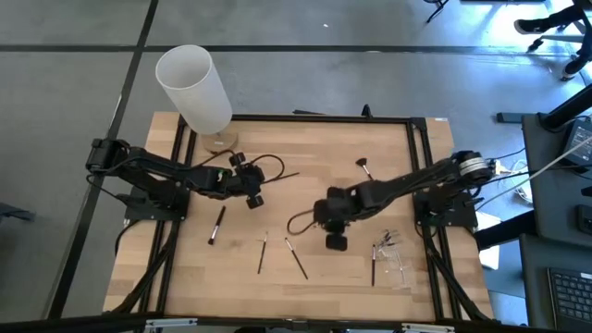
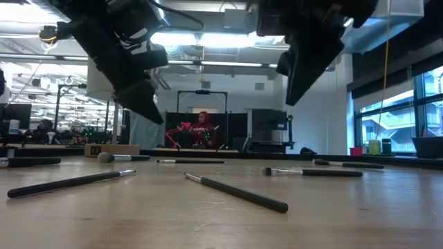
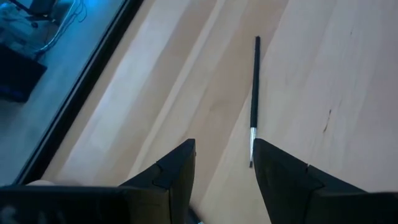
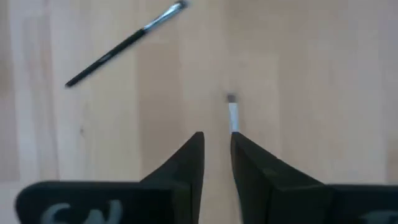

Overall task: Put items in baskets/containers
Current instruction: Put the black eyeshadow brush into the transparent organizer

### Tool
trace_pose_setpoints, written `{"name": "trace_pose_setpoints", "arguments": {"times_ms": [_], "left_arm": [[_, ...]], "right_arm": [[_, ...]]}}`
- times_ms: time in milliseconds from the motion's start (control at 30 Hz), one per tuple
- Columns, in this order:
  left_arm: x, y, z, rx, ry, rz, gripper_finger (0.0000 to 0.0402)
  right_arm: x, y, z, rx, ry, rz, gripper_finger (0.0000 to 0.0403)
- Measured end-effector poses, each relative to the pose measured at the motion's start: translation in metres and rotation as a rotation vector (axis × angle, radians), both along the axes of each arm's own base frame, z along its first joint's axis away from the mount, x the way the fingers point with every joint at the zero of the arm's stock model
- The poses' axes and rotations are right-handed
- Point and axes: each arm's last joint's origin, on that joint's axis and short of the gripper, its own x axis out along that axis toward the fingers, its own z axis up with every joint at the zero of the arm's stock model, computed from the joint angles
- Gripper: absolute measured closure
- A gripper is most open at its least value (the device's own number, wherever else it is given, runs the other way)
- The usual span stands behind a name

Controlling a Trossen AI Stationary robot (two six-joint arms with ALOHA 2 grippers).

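Thin dark brushes lie flat on the wooden table (image 1: 305,208): one thick-handled (image 1: 217,225), two near the middle (image 1: 263,252) (image 1: 296,257), one with a flared head (image 1: 363,166). My left gripper (image 1: 252,190) (image 3: 224,155) is open above the table, and a thin brush (image 3: 254,93) lies just beyond its fingertips. My right gripper (image 1: 335,239) (image 4: 217,143) is open by a narrow gap. A pale-ferruled brush (image 4: 233,115) lies on the table and runs under one fingertip. In the low view both grippers (image 2: 142,97) (image 2: 301,76) hang clear of the tabletop. The clear container (image 1: 396,250) shows only as glints near the right edge.
A tall white cylinder (image 1: 194,88) on a round wooden base (image 1: 220,141) stands at the table's far left corner. Another brush (image 1: 374,266) lies beside the clear container. A black frame (image 1: 421,185) borders the table. Cables loop near both wrists.
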Motion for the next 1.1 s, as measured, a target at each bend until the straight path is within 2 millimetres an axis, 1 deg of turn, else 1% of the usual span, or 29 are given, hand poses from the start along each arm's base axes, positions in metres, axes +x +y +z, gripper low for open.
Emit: {"name": "trace_pose_setpoints", "arguments": {"times_ms": [133,200,333,400,433,500,600,900,1100], "left_arm": [[-0.001,-0.001,-0.001,-0.01,0.015,-0.005,0.0245],[-0.002,-0.003,-0.002,-0.024,0.02,-0.014,0.0245],[-0.002,-0.005,-0.002,-0.032,0.025,-0.018,0.0245],[-0.003,-0.005,-0.002,-0.031,0.031,-0.02,0.0245],[-0.003,-0.005,-0.003,-0.029,0.034,-0.021,0.0245],[-0.003,-0.004,-0.003,-0.028,0.039,-0.018,0.0245],[-0.003,-0.003,-0.003,-0.021,0.051,-0.026,0.0245],[-0.005,-0.003,-0.004,-0.02,0.074,-0.027,0.0245],[-0.005,-0.003,-0.004,-0.02,0.074,-0.027,0.0245]], "right_arm": [[0.02,0.022,-0.014,-0.036,0.101,0.08,0.0307],[0.029,0.029,-0.02,-0.098,0.179,0.105,0.0306],[0.039,0.031,-0.02,-0.368,0.35,0.07,0.0305],[0.044,0.031,-0.017,-0.427,0.377,0.064,0.0305],[0.047,0.03,-0.015,-0.425,0.376,0.063,0.0305],[0.051,0.026,-0.014,-0.357,0.372,0.055,0.0305],[0.055,0.017,-0.018,-0.246,0.384,0.047,0.0305],[0.057,-0.008,-0.032,-0.212,0.412,0.007,0.0305],[0.055,-0.008,-0.047,-0.203,0.408,0.02,0.0305]]}}
